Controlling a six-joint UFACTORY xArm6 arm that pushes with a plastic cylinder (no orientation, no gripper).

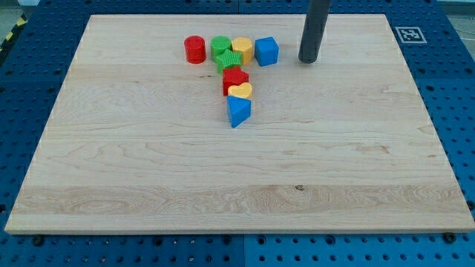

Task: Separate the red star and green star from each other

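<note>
The red star [234, 80] lies near the top middle of the wooden board [148, 163]. The green star [228, 61] sits just above it, and the two touch. My tip [308, 60] stands at the view's upper right, well to the right of both stars and a little right of the blue cube [266, 50]. It touches no block.
A red cylinder [195, 49], a green cylinder [220, 47] and a yellow block [243, 49] line up with the blue cube along the top. A yellow heart [240, 91] and a blue triangle [238, 110] sit just below the red star.
</note>
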